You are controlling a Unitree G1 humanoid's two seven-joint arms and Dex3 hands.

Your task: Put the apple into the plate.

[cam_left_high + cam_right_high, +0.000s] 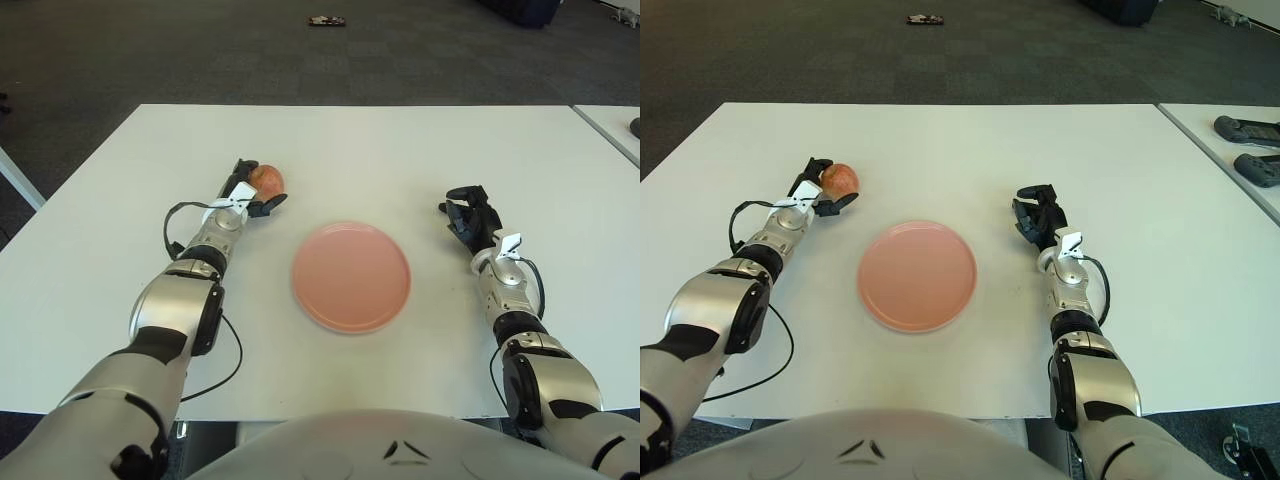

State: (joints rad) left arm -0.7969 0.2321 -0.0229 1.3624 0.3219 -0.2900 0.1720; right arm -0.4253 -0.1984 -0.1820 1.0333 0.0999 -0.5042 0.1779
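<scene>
One apple (pixel 266 179), small & round, reddish-pink w/ paler yellowish patches, is at the white table (pixel 400 150) to the robot's left, beyond & to the left of the plate (pixel 351 276), well apart from it. The plate is flat, round, salmon-pink, w/ a shallow rim, nothing on it, lying in the middle of the table near the robot's body. Left hand (pixel 250 192) is stretched forward w/ the forearm low along the tabletop; its dark fingers (pixel 268 206) are open round the apple, one at the near side & others at the far-left side, so the fruit is between them but not yet gripped; can't tell if the apple is still touching the table or just off it. Right hand (pixel 1037 216) shows to the right of the plate, apart from it, forearm pointing forward, dark fingers bent inward & holding nothing. A black cable (pixel 172 226) loops beside the left forearm, another by the right wrist. Count: 1 apple, 1 plate, 2 hands, 1 main table. A 2nd table (pixel 1240 150) stands at the far right w/ 2 dark controller-like items (pixel 1250 129) on it, and 1 small dark object (pixel 327 20) lies on the carpet (pixel 150 50) beyond the table.
</scene>
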